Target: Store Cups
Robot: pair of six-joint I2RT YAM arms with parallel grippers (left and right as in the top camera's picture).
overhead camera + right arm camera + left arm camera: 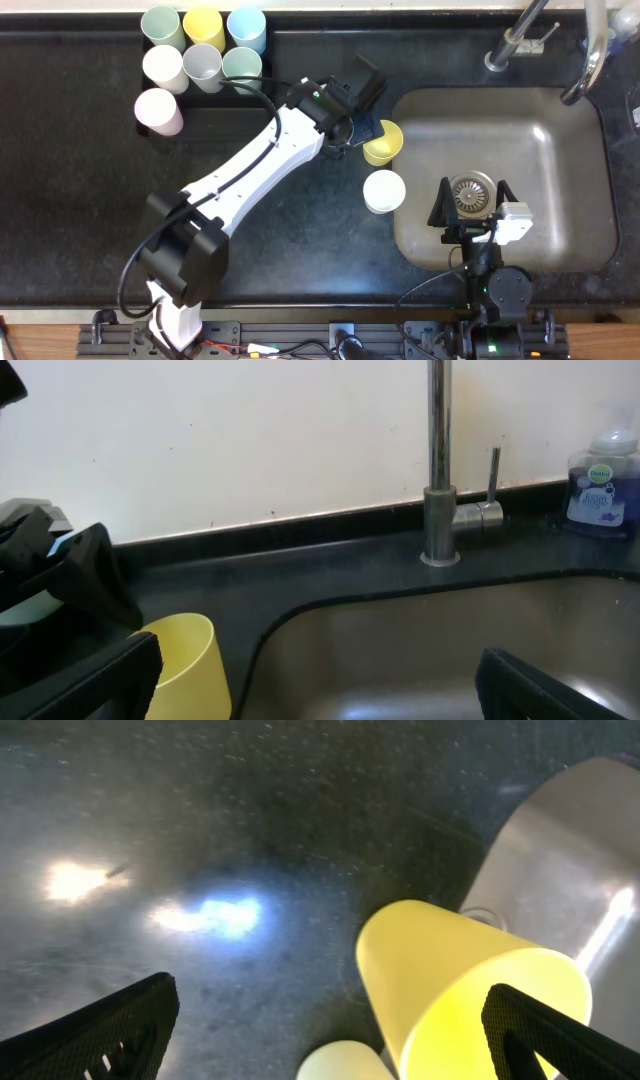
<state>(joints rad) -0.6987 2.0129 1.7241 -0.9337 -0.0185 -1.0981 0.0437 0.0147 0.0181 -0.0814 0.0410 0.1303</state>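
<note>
Left hand (330, 1010) and right hand (320, 680) both stand spread wide on my screens, neither pinching anything. Sweeping from the left of the top view, a black rectangular tray (212, 100) sits at the back of the dark speckled counter (80, 200). It holds six plastic cups in two rows: a pale green cup (162, 25), a yellow cup (203, 25) and a light blue cup (246, 27) behind, then a white cup (163, 65), a greyish-white cup (203, 63) and a second pale green cup (241, 65) in front. A pink plastic cup (158, 111) stands at the tray's near left corner; I cannot tell whether it touches. The left arm lies diagonally across the counter, its hand over a second yellow plastic cup (450, 1000) at the left edge of the stainless steel sink (560, 150). That cup has one finger (560, 1035) over its open mouth, contact unclear. Another white plastic cup (384, 190) stands just beside it at the same edge. The right hand is raised above the basin, over the round drain (472, 188). Behind the sink rises a chrome tap (437, 460), with a blue soap bottle (600, 480) farther right.
</note>
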